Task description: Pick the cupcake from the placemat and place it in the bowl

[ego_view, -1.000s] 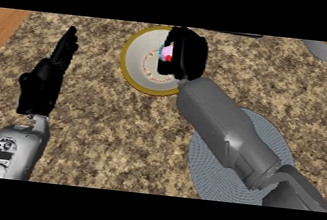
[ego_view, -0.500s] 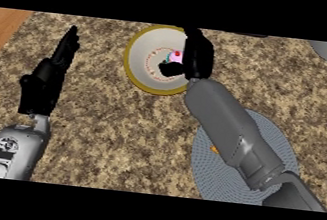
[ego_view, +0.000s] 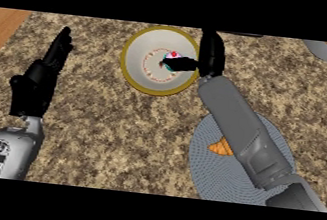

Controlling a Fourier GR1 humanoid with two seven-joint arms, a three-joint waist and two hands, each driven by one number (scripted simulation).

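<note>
Speckled granite surface (ego_view: pixel 104 136) fills most of the head view, with a strip of wood along the left edge. Closest in, the round grey placemat (ego_view: pixel 212 172) sits at lower right, mostly under the right forearm, and there's a small orange wedge-shaped thing (ego_view: pixel 220 148) on it that I can't identify. No cupcake on the mat anymore.

Over on the left, the left hand (ego_view: pixel 40 81) is just parked, fingers straight and pointing up the view, holding nothing. Looks like it's kept out of the way so the other arm has room.

Further back, the right hand (ego_view: pixel 205 61) reaches over the right rim of the yellow-rimmed bowl (ego_view: pixel 137 76), with a finger or thumb curled in toward the middle. The cupcake (ego_view: pixel 171 61) is right at those fingertips, inside the bowl near its center. My read is it's already been let go and is resting in the bowl as the right hand draws away. It's too small and hidden to say which way its top points or how its long axis runs.
</note>
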